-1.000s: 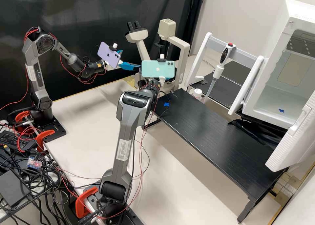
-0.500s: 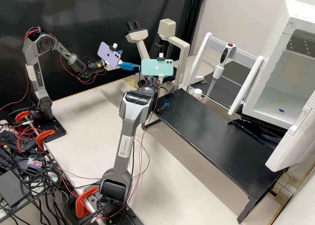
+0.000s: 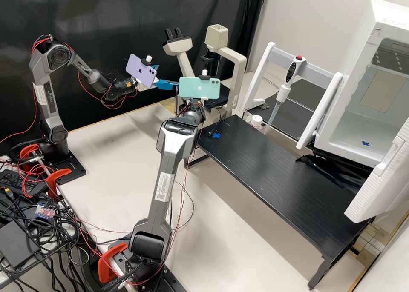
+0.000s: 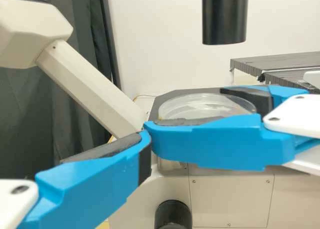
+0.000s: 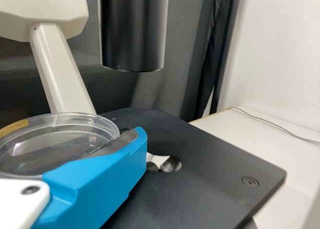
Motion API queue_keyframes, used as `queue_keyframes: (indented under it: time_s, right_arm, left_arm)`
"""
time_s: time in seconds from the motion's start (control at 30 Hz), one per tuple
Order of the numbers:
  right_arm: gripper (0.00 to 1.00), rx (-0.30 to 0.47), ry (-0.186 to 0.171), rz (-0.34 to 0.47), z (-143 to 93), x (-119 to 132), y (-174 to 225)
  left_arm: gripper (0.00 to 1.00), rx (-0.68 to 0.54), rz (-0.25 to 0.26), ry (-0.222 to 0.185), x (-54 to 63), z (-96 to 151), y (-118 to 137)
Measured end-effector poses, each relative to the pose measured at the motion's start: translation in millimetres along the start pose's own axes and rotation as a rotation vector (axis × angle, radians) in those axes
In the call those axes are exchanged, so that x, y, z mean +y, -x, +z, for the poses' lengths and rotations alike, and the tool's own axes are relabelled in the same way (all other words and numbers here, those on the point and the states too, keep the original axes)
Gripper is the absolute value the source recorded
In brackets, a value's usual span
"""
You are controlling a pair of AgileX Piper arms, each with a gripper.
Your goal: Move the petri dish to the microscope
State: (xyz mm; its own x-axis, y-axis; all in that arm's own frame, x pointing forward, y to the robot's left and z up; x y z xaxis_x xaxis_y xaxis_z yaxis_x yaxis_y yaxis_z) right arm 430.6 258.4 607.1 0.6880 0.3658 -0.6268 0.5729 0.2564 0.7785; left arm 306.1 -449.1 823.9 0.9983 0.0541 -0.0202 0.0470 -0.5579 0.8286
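At the far side of the bench (image 3: 115,134), the right tool (image 4: 186,110) has its fingers closed on the petri dish (image 5: 45,149), low by the black stage (image 5: 220,169) of the microscope (image 3: 241,66). I cannot tell if the petri dish touches the stage. The left tool (image 3: 168,75) is just to the left, with its fingers apart.

To do this step well, I think the right tool should bring the dish over the round hole (image 5: 171,164), under the black tube (image 4: 224,16), and go slow so nothing bumps. Then it should set the dish down flat and let go softly, with both fingers at once.

The dish lies about level, flat side down. It is round, so it has no long way.
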Motion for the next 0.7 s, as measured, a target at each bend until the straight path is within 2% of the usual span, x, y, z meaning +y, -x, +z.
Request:
queue_keyframes:
  time_s: [0.27,0.43,0.6,0.7]
  right_arm:
    - [0.00,-0.008,0.018,0.021,8,8,-3]
    - [0.00,-0.006,0.015,0.019,10,9,-2]
    - [0.00,-0.007,0.040,0.010,10,16,5]
    - [0.00,-0.048,0.046,0.020,17,26,14]
  left_arm:
    - [1.00,-0.002,0.000,-0.001,0.0,0,0]
    - [1.00,-0.003,-0.001,-0.003,-0.1,0,0]
    - [1.00,-0.003,-0.001,-0.003,-0.1,0,0]
    - [1.00,-0.008,-0.001,-0.007,-0.1,1,0]
